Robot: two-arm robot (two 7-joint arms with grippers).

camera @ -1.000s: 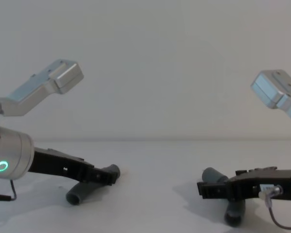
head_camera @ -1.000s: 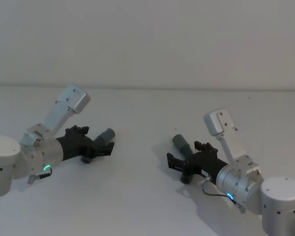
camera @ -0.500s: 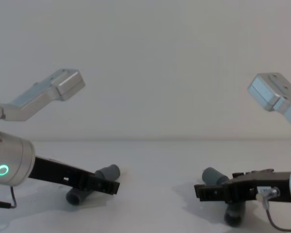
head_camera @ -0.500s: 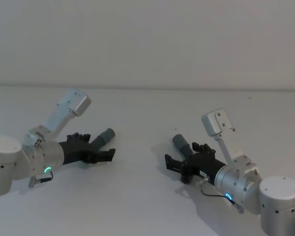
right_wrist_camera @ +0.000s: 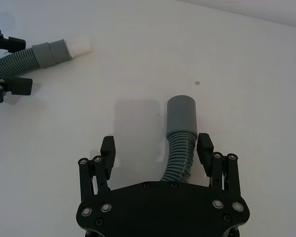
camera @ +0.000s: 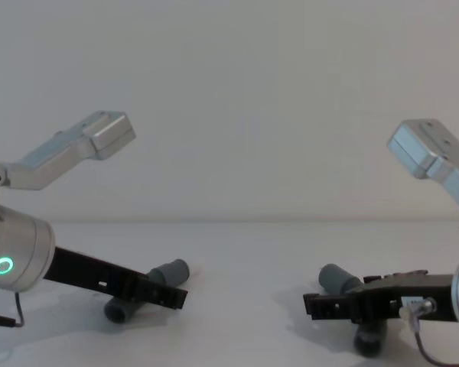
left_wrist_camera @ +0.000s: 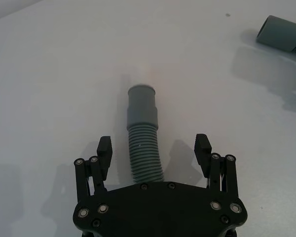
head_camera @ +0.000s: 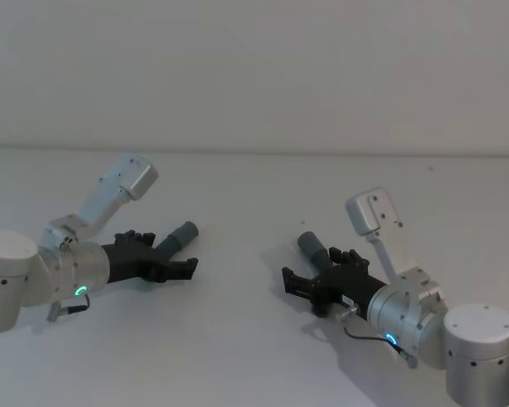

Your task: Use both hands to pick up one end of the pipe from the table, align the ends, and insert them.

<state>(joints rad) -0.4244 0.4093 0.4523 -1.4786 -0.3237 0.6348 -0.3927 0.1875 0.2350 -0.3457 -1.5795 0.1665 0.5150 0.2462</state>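
Both arms reach in low from the near corners of the white table (head_camera: pixel 237 348), their wrists angled inward toward each other and tipped down to the surface.

The left gripper (head_camera: pixel 166 253) lies almost flat on the table at the left. Its two fingers are spread wide on either side of the left hose piece (left_wrist_camera: pixel 142 123). The ribbed middle runs between the fingers with a gap on each side, and the smooth collar points away, to the far right. From the chest view this hose's nearer end (camera: pixel 116 311) rests on the table under the gripper. A green light ring (camera: pixel 2 266) glows on the silver left arm.

The right gripper (head_camera: pixel 316 265) sits low at the right, pointing toward the far left, its fingers also spread apart. The right hose piece (right_wrist_camera: pixel 181 117) lies on the table between them, its ribbed part just beside one finger (right_wrist_camera: pixel 204 146) and well clear of the other. I cannot tell whether it touches that finger. Its collar points toward the far left.

The two hose pieces lie well apart, with bare table between them. The left piece has a white end (right_wrist_camera: pixel 79 47).
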